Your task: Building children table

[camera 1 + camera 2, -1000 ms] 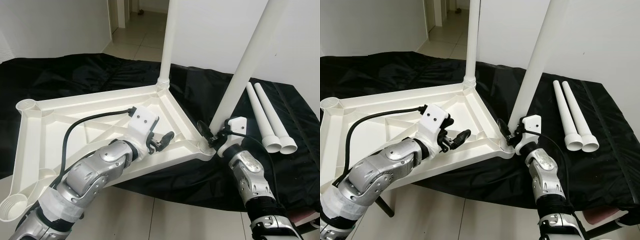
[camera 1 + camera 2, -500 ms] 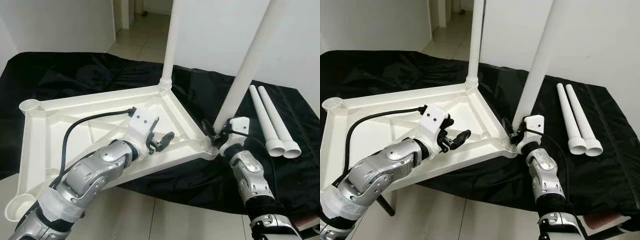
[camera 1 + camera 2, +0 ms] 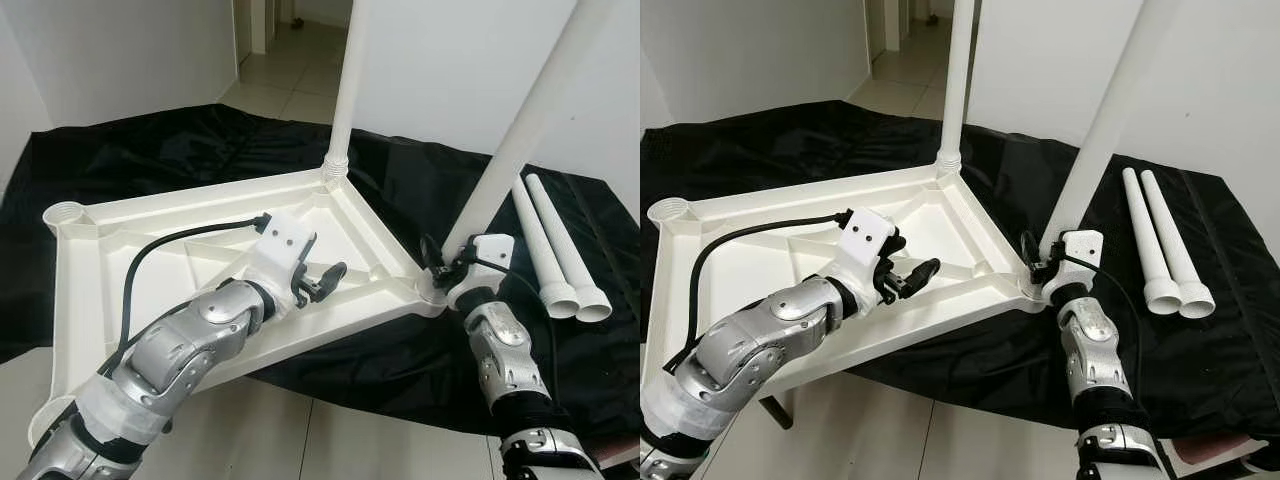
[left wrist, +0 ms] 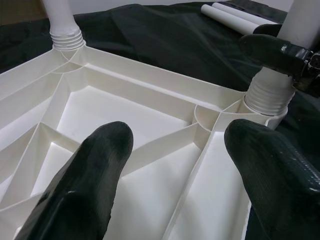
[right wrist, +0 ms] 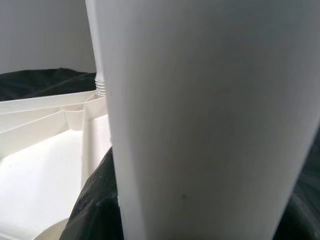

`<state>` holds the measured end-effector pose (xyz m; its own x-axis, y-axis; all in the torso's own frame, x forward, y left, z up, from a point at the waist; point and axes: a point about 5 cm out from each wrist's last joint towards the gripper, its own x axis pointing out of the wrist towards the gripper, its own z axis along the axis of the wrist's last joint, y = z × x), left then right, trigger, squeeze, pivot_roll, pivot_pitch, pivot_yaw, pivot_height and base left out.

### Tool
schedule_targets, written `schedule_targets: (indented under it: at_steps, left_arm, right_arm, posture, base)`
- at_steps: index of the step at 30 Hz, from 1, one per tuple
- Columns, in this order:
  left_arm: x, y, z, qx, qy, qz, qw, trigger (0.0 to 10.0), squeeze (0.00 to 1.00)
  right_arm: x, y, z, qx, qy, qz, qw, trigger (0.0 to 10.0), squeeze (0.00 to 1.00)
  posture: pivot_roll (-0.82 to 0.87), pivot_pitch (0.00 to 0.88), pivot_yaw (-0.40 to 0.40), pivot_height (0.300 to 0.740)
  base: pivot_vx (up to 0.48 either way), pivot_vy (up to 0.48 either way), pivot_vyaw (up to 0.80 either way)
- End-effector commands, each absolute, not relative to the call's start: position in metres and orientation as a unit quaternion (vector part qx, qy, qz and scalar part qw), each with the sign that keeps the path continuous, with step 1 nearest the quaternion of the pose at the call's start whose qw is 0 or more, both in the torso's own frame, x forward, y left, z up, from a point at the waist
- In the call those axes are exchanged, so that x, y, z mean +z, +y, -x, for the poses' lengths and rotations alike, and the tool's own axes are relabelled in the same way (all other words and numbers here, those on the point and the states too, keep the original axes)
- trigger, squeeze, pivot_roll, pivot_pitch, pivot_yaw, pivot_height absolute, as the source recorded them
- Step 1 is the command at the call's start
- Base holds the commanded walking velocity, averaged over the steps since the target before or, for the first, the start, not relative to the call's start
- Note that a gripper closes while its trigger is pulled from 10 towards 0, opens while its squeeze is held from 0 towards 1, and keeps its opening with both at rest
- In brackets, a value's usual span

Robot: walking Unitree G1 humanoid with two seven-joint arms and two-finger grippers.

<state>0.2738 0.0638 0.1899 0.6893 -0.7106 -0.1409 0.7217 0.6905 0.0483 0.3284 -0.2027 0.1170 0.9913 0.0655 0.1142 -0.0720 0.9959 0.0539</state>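
- The left end effector (image 3: 318,283) is reached forward from a bent silver arm and hangs over the ribbed underside of the white tabletop (image 3: 120,255), its two black fingers (image 4: 85,190) spread apart with nothing between them.
- The right end effector (image 3: 447,272) is stretched out to the tabletop's near right corner, where it is clamped on the base of a tilted white leg (image 3: 520,140).
- The tabletop is laid upside down on a counter draped in black cloth (image 3: 150,150).
- Four legs are counted: the tilted one in the grip, one upright leg (image 3: 345,80) screwed into the far corner, and two loose legs (image 3: 560,250) lying side by side on the cloth to the right.
- Against the earlier frames, the gripped leg is seen shifted to the right along with the whole picture; the left arm's pose is unchanged.
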Motion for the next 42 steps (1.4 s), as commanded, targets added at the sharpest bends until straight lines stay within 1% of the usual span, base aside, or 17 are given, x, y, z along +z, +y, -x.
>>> schedule_targets:
  at_steps: [1,4,7,14,18,27,32,37,40,42]
  left_arm:
    - [0.194,0.056,-0.265,-0.486,0.052,-0.054,0.871,10.0,0.0]
    - [0.194,0.056,-0.264,-0.486,0.052,-0.054,0.871,10.0,0.0]
    - [0.193,0.055,-0.264,-0.485,0.051,-0.053,0.872,10.0,0.0]
    - [0.193,0.055,-0.265,-0.483,0.05,-0.054,0.873,10.0,0.0]
    - [0.193,0.055,-0.265,-0.481,0.049,-0.053,0.874,10.0,0.0]
    - [0.192,0.056,-0.265,-0.478,0.049,-0.052,0.875,10.0,0.0]
    - [0.192,0.056,-0.265,-0.478,0.049,-0.053,0.876,10.0,0.0]
    - [0.192,0.056,-0.265,-0.478,0.048,-0.052,0.876,10.0,0.0]
    - [0.193,0.055,-0.265,-0.479,0.047,-0.054,0.875,10.0,0.0]
    - [0.193,0.055,-0.265,-0.479,0.047,-0.054,0.875,10.0,0.0]
  right_arm:
    - [0.057,-0.22,-0.303,-0.037,0.08,-0.047,0.995,10.0,0.0]
    - [0.055,-0.219,-0.302,-0.047,0.081,-0.051,0.994,10.0,0.0]
    - [0.051,-0.202,-0.302,-0.071,0.084,-0.052,0.993,10.0,0.0]
    - [0.054,-0.185,-0.304,-0.084,0.073,-0.059,0.992,10.0,0.0]
    - [0.06,-0.172,-0.303,-0.117,0.051,-0.06,0.99,10.0,0.0]
    - [0.061,-0.165,-0.299,-0.155,0.035,-0.064,0.985,10.0,0.0]
    - [0.063,-0.164,-0.298,-0.159,0.028,-0.071,0.984,10.0,0.0]
    - [0.07,-0.169,-0.303,-0.168,0.023,-0.081,0.982,10.0,0.0]
    - [0.09,-0.175,-0.313,-0.167,-0.004,-0.076,0.983,10.0,0.0]
    - [0.095,-0.176,-0.314,-0.168,-0.012,-0.072,0.983,10.0,0.0]
  posture:
    - [0.04,0.033,-0.05,0.74]
    - [0.04,0.033,-0.05,0.74]
    - [0.04,0.024,-0.062,0.74]
    - [0.05,0.018,-0.072,0.74]
    - [0.05,0.014,-0.081,0.74]
    - [0.06,0.012,-0.085,0.74]
    - [0.06,0.011,-0.088,0.74]
    - [0.06,0.009,-0.086,0.74]
    - [0.05,0.008,-0.083,0.74]
    - [0.05,0.008,-0.083,0.74]
  base:
    - [0.0,0.0,0.0]
    - [0.0,0.0,0.0]
    - [0.0,0.0,0.0]
    - [0.0,0.0,0.0]
    - [0.0,0.0,0.0]
    - [0.0,0.0,0.0]
    - [0.0,0.0,0.0]
    - [0.0,0.0,0.0]
    - [0.0,0.0,0.0]
    - [0.0,0.0,0.0]
